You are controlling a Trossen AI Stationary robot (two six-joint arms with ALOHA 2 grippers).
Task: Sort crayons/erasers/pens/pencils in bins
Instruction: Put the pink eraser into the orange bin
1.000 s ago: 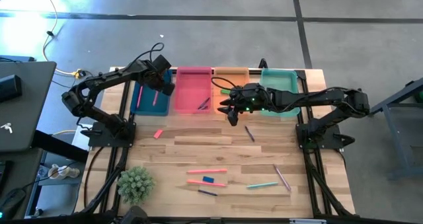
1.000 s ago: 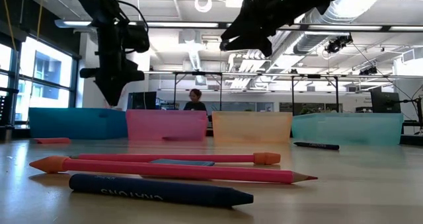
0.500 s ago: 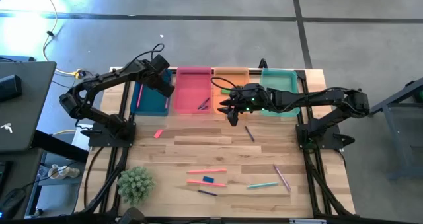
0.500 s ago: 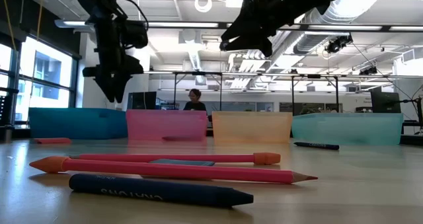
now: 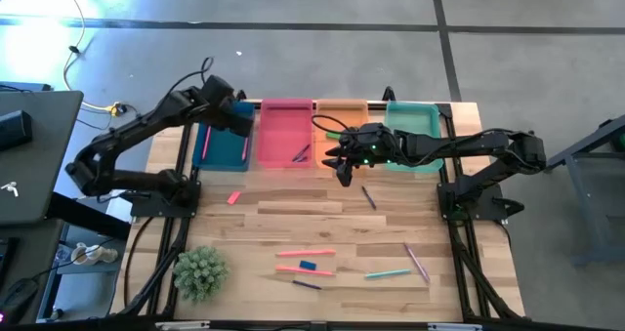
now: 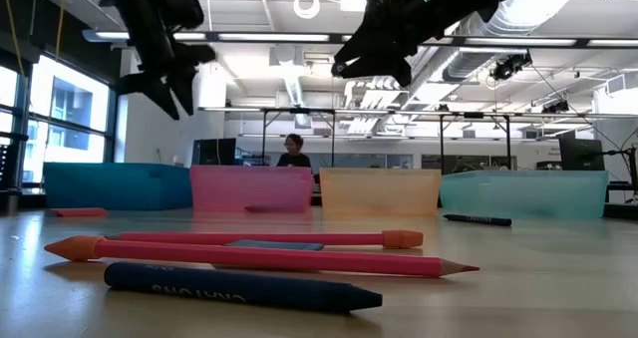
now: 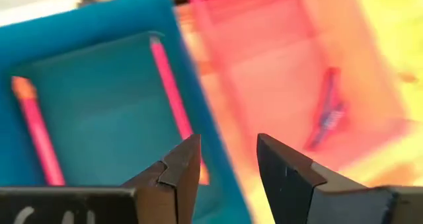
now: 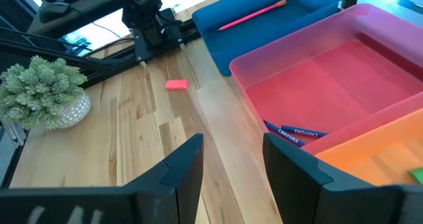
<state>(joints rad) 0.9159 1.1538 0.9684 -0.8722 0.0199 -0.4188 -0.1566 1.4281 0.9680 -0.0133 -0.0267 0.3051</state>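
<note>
Claws above the bins, both empty

You have the left claw [image 5: 237, 119] raised over the dark blue bin [image 5: 223, 151] at the far edge of the tabletop [image 5: 293, 209]. Its fingers are spread with a gap between them and hold nothing. Its wrist view looks down into that bin, where 2 pink pencils [image 7: 170, 88] lie on the floor of the tray.

Your right claw [image 5: 342, 165] hangs above the front edge of the orange bin [image 5: 341, 109]. Its fingers are also parted and empty. From its wrist view you can see 2 dark blue crayons [image 8: 294, 134] lying in the near corner of the pink bin, and something green at the edge of the orange bin. The teal-green bin [image 5: 415, 116] sits at the end of the row, partly under the right arm.

One pink-red eraser [image 5: 233, 198] lies on the tabletop just in front of the dark blue bin. A blue eraser [image 5: 308, 266] lies near the front, between 2 pink pencils [image 5: 305, 254], with a dark crayon [image 5: 307, 284] just beside them. A teal stick [image 5: 388, 272] and a purple stick [image 5: 418, 264] lie to the right, and another dark crayon [image 5: 368, 196] lies in front of the orange bin. A potted plant [image 5: 200, 271] stands at the front left corner.
</note>
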